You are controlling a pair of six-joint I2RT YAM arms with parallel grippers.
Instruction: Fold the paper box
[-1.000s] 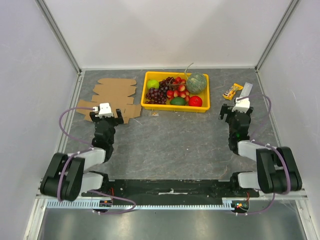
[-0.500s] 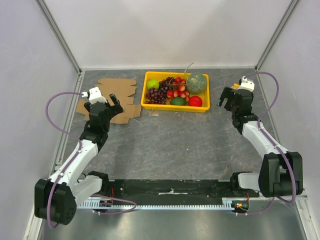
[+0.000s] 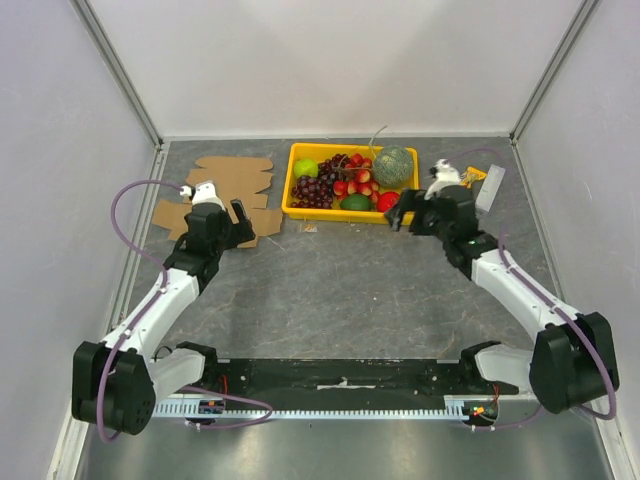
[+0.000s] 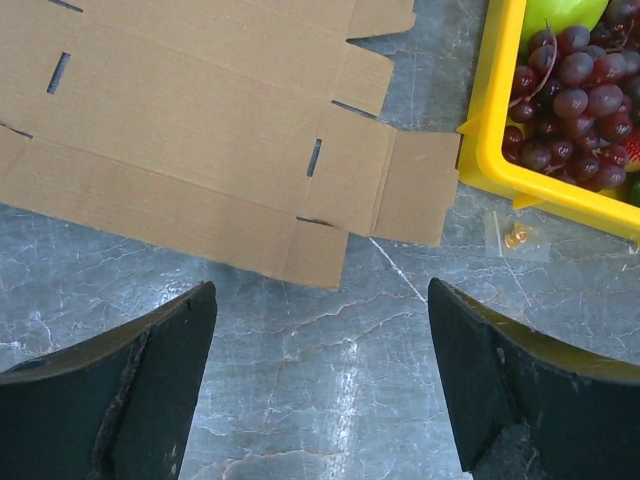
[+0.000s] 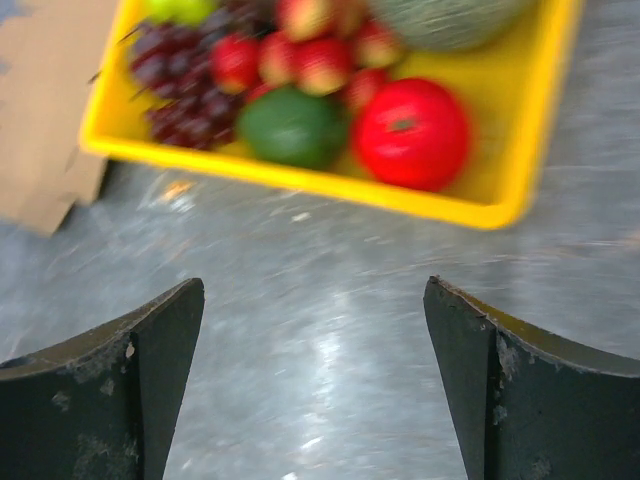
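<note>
The paper box (image 3: 232,187) is a flat brown die-cut cardboard sheet lying at the back left of the table, left of the yellow tray. In the left wrist view the sheet (image 4: 200,130) fills the upper left, with slots and flaps. My left gripper (image 3: 237,226) is open and empty, hovering at the sheet's near right corner; its jaws (image 4: 320,290) stand wide apart over bare table just short of the sheet's edge. My right gripper (image 3: 398,212) is open and empty in front of the tray's right end; in its wrist view (image 5: 312,285) a corner of the sheet (image 5: 45,160) shows at left.
The yellow fruit tray (image 3: 294,208) holds grapes, a melon, a tomato (image 5: 412,133) and an avocado (image 5: 293,127). A small clear bag (image 4: 517,237) lies by the tray's front left corner. A snack pack (image 3: 466,181) and a pale bar (image 3: 489,188) lie at the back right.
My right arm has swung left from the back right corner to the tray's front right end. My left gripper has shifted right along the sheet's near edge.
</note>
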